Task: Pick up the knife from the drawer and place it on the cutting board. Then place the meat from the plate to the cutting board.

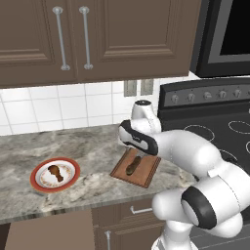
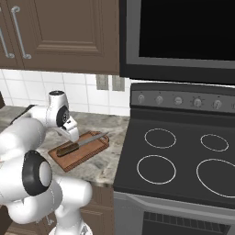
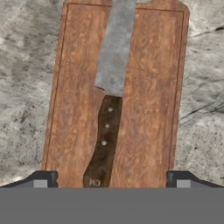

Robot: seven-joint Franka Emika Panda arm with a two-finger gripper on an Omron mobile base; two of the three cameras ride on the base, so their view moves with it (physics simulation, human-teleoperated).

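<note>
Two fingertips point(image 3: 41, 178) spread wide, your gripper point(image 3: 111, 179) holding nothing | knife point(image 3: 109, 105) flat along the cutting board point(image 3: 148, 109) below, handle nearest your hand | meat point(image 1: 55, 172) on the plate point(image 1: 36, 181), well apart on the counter point(image 1: 93, 146) | stove point(image 2: 183, 160) beside the board.

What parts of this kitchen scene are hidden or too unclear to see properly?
- Cutting board, left base view: its far end is behind the arm.
- Knife, hand view: the blade tip is cut off by the top edge.
- Meat on the plate, left base view: too small for detail.
- Gripper, hand view: open, fingertips barely showing.
</note>
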